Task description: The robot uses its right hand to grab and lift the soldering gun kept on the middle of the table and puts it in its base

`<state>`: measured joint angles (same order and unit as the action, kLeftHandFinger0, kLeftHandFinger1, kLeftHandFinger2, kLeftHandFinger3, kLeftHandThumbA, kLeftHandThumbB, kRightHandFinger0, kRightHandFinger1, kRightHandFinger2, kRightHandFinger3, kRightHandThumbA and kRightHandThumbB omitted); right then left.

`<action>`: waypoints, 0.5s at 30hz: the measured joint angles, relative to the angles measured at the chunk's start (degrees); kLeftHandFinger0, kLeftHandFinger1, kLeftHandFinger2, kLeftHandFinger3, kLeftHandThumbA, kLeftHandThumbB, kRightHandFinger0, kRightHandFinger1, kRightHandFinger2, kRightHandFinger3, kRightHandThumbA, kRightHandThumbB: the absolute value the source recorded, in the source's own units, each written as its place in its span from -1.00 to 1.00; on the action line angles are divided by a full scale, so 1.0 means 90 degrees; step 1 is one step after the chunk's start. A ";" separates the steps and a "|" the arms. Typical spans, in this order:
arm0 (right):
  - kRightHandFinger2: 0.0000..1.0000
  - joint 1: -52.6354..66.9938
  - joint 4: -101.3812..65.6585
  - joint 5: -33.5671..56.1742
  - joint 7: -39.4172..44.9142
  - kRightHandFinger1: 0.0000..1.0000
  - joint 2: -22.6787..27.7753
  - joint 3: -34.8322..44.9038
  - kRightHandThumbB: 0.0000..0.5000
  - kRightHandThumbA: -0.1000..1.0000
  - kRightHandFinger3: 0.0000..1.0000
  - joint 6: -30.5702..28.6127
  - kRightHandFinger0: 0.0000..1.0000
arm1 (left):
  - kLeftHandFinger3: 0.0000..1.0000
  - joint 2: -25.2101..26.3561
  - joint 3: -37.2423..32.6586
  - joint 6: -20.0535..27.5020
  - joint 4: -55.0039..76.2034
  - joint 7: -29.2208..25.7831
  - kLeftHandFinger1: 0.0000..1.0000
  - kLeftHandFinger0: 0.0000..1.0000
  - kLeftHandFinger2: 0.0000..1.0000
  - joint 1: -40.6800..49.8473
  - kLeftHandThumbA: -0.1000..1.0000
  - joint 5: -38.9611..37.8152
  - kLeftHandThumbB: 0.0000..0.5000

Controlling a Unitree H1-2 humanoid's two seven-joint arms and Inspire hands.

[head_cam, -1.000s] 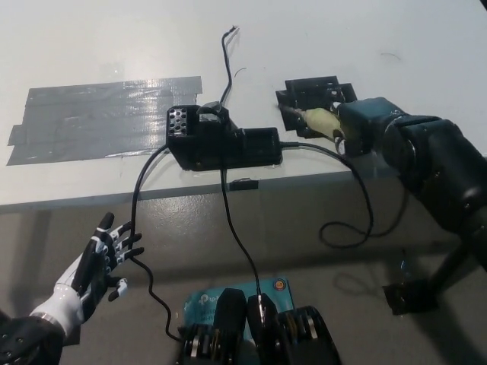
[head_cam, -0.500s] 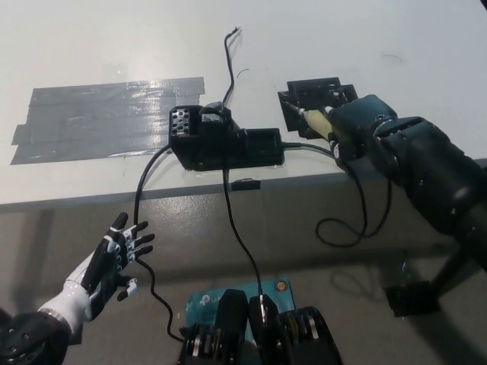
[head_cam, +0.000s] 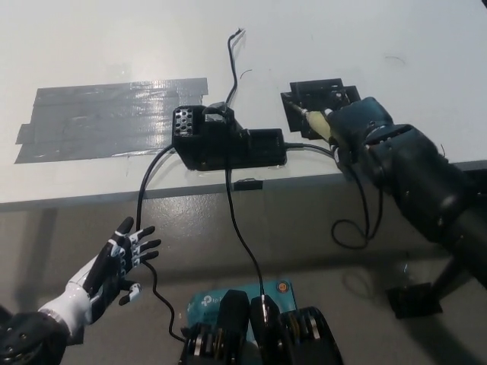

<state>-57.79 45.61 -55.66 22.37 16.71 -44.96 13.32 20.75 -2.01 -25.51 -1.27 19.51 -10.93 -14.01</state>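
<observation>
Electronics workbench in a lab or workshop: a white table (head_cam: 396,30) carries a black soldering station (head_cam: 228,141) with trailing cables (head_cam: 242,236), a soldering gun (head_cam: 316,122) at its black base (head_cam: 319,95), and grey tape strips (head_cam: 106,118).

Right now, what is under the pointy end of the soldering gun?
The soldering gun, held in the black right hand, points its tip over the small black base on the white table. The hand hides the gun's grip.
</observation>
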 measured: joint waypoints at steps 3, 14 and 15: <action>0.51 0.0097 -0.0089 -0.0192 -0.0012 -0.11 -0.0080 -0.0065 -1.00 0.99 1.00 0.0339 -0.48 | 1.00 0.0032 -0.0021 -0.0001 -0.0035 0.0091 1.00 1.00 1.00 0.0005 1.00 -0.0016 0.41; 0.50 0.0741 -0.0591 -0.0661 -0.0918 -0.13 -0.0031 0.0080 -1.00 -0.28 -0.02 0.0783 -0.94 | 1.00 0.0153 -0.0078 -0.0006 -0.0076 0.0385 1.00 1.00 1.00 0.0090 1.00 -0.0033 0.18; 0.48 0.0777 -0.0595 -0.0662 -0.0998 -0.17 -0.0026 0.0105 -0.94 -0.56 0.14 0.0773 -0.98 | 1.00 0.0156 -0.0079 -0.0006 -0.0076 0.0403 1.00 1.00 1.00 0.0103 1.00 -0.0033 0.20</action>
<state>-50.80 40.26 -61.62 13.39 16.47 -44.01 20.28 22.15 -2.72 -25.56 -1.95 23.14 -10.00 -14.31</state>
